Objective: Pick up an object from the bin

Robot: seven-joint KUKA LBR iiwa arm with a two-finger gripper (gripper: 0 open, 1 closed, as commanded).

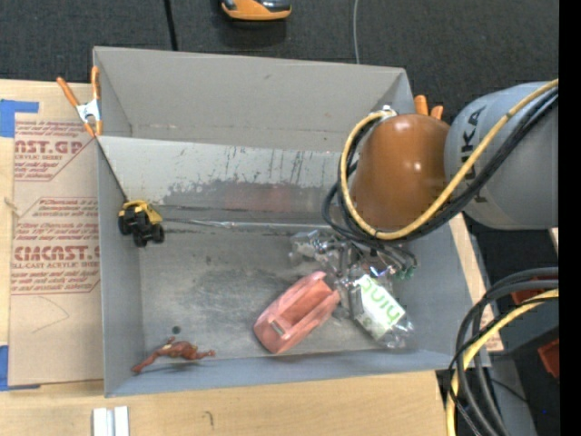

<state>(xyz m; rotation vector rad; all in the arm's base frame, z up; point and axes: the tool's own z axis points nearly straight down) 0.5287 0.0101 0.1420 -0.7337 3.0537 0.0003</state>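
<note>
My fingers hang low over the right side of the bin, under my orange cover. They are just above the spot where a pink shoe-shaped thing and a green-and-white packet lie side by side near the wall at the view's bottom, but the cover and cables hide them, so I cannot tell how wide they stand. A yellow-and-black toy truck sits against the left wall, and a small red figure lies in the bottom-left corner.
</note>
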